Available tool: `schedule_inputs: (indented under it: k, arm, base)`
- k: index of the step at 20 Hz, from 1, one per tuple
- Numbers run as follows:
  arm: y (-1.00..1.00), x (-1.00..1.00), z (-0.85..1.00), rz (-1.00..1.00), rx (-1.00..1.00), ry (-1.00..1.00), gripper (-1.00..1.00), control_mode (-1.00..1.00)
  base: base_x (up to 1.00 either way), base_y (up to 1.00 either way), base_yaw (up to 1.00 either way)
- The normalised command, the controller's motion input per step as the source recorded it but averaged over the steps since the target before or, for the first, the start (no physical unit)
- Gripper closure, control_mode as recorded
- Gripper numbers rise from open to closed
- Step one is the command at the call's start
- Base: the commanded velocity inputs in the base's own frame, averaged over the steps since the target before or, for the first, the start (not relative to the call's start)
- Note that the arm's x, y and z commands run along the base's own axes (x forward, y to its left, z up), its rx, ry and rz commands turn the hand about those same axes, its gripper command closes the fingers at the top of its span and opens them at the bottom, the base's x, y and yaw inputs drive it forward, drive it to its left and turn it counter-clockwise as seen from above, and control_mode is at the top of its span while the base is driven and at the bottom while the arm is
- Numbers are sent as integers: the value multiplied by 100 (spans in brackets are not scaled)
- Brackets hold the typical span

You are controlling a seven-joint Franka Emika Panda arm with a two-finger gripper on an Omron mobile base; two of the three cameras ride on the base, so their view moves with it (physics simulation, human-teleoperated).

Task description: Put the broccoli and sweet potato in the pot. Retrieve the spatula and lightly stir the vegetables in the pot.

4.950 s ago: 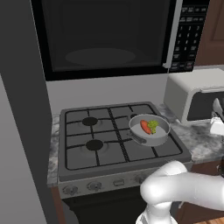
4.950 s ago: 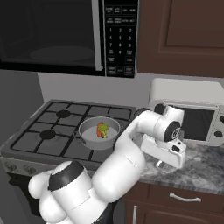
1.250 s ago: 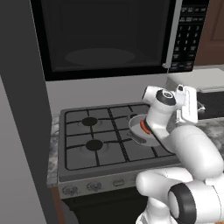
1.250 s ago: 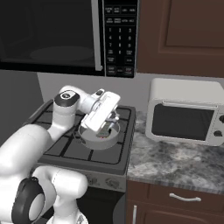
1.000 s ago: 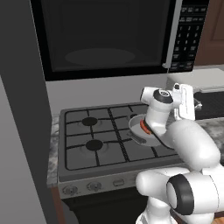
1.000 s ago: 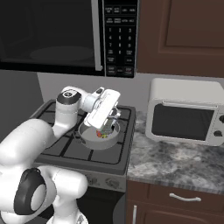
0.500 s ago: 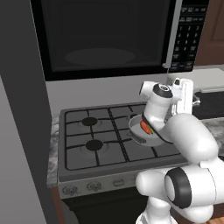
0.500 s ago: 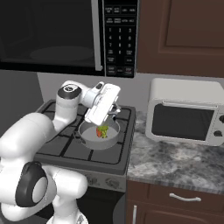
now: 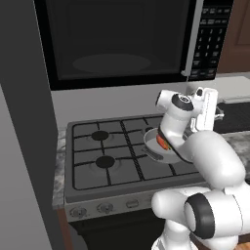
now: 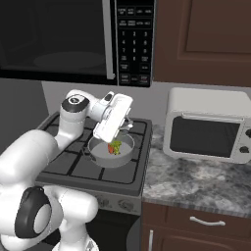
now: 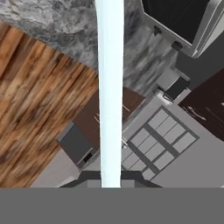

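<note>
The grey pot [image 10: 99, 158] stands on the stove's front right burner, with the orange-red sweet potato [image 10: 112, 147] and the green broccoli [image 10: 118, 146] lying together inside. In the left base view the pot [image 9: 151, 141] is partly hidden behind my arm, and the sweet potato [image 9: 160, 142] peeks out. My gripper [image 10: 126, 124] hovers just above the pot, its hand tilted. In the hand view it is shut on the spatula [image 11: 109, 87], whose pale handle runs straight up from the gripper [image 11: 109, 178]. The spatula's blade is out of view.
A black gas stove [image 10: 73, 162] holds the pot, below a built-in microwave [image 10: 63, 34]. A white toaster oven [image 10: 208, 130] sits on the granite counter [image 10: 196, 188] to the right. Dark cabinets [image 10: 206, 34] hang above it.
The hand has risen a little and turned above the pot, still shut on the spatula. The vegetables in the pot show more now.
</note>
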Motion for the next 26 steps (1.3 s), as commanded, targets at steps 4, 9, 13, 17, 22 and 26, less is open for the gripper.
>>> schedule_inputs:
  k: [4,9,13,17,22,26]
  arm:
    - [0,-43,1,3,0,-2,100,-100]
    - [2,-28,0,15,0,6,100,-100]
    - [1,0,0,20,0,14,100,-100]
    - [0,2,0,15,0,8,100,-100]
    - [3,21,0,1,0,0,100,-100]
    - [5,34,0,0,0,0,100,-100]
  base:
    - [0,0,0]
    - [0,0,0]
    - [0,0,0]
    - [0,0,0]
    - [0,0,0]
    - [0,0,0]
